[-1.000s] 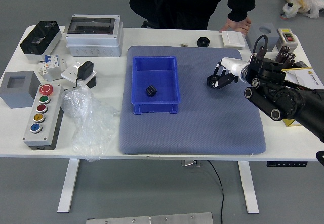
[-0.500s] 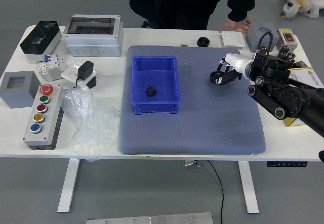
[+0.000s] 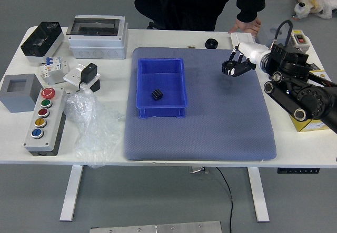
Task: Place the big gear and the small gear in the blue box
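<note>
My right hand (image 3: 238, 64) comes in from the right over the mat's far right part, its fingers closed around a black piece that looks like the big gear (image 3: 228, 68). Fingers cover part of that gear. In the left half of the mat stands the blue box (image 3: 160, 111). A small black toothed gear (image 3: 157, 94) lies inside it, on the floor near the lower middle. The left hand is out of view.
A black round part (image 3: 211, 43) lies beyond the mat. Left are a button panel (image 3: 46, 118), a plastic bag (image 3: 95, 130) and grey-white boxes (image 3: 97, 46). A person stands at the far side, one hand (image 3: 246, 26) resting by a white block (image 3: 242, 40).
My right hand has moved up the picture and slightly right, with the black gear moving along in its fingers. The box, the small gear and the person's hand look unchanged.
</note>
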Motion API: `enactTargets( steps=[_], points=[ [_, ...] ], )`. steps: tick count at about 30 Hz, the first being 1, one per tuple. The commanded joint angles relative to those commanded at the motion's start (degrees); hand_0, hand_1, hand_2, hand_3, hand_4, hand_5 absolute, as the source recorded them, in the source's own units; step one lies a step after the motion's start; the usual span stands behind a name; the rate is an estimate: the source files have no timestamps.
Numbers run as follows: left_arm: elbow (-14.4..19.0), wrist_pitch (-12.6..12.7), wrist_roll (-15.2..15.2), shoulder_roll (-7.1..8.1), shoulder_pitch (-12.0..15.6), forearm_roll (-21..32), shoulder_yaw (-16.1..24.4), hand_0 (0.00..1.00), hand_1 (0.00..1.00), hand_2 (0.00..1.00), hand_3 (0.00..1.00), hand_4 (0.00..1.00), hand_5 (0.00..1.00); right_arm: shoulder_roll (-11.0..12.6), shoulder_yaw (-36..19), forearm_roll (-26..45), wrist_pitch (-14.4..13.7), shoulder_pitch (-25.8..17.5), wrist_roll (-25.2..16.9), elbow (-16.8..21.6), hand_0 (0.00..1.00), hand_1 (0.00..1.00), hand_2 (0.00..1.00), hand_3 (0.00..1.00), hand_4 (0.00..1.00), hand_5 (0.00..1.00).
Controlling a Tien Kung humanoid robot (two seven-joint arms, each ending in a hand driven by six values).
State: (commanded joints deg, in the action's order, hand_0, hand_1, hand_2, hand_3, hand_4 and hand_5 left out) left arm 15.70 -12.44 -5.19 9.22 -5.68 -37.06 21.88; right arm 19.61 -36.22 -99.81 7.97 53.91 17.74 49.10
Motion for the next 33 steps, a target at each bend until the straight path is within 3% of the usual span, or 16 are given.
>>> enactTargets(
  steps=[8, 16, 33],
  points=[
    [0.0, 0.0, 0.0, 0.10, 0.1, -0.1, 0.2, 0.862, 0.830, 0.828, 0.782, 0.601, 0.375, 0.9, -3.4, -5.2, 0.7, -1.0, 1.9, 8.6, 0.327, 0.367, 0.453, 0.606, 0.583, 0.254],
    [0.0, -0.1, 0.0, 0.14, 0.3, 0.0, -0.1, 0.862, 0.830, 0.828, 0.782, 0.601, 0.375, -0.4, -4.2, -7.9, 1.3, -1.5, 3.1, 14.7, 0.327, 0.368, 0.450, 0.608, 0.577, 0.248],
    [0.0, -0.2, -0.1, -0.14, 0.1, 0.8, -1.8, 0.862, 0.830, 0.827, 0.781, 0.601, 0.375, -7.9, -1.4, -6.7, 0.7, -0.9, 2.9, 13.5, 0.329, 0.367, 0.451, 0.608, 0.570, 0.252]
  ],
)
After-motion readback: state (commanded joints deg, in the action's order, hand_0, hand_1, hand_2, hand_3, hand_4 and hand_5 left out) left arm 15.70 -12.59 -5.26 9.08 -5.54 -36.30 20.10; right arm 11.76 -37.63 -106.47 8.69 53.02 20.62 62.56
